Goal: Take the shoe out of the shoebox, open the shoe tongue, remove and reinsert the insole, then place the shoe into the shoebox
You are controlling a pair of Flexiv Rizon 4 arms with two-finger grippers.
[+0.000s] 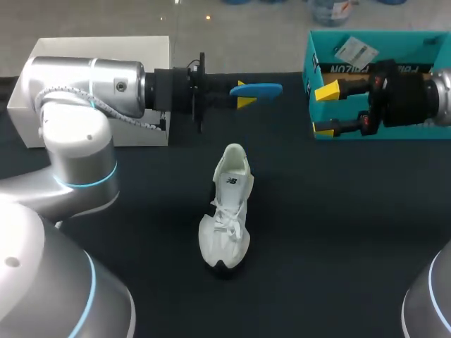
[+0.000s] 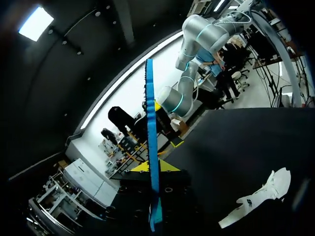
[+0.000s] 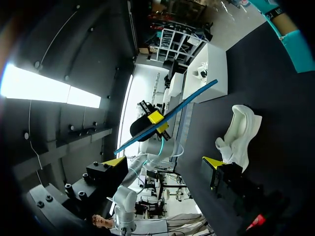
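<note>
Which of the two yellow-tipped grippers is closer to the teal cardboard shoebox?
Right. The right gripper hangs in front of the teal cardboard shoebox; the left gripper, holding a blue insole, is farther off.

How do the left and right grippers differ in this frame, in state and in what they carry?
The left gripper is shut on the blue insole; the right gripper holds nothing. The left gripper's fingers stand close together, the right gripper's wide apart. The left gripper is near the white box, the right gripper by the teal shoebox. Both point toward each other.
</note>
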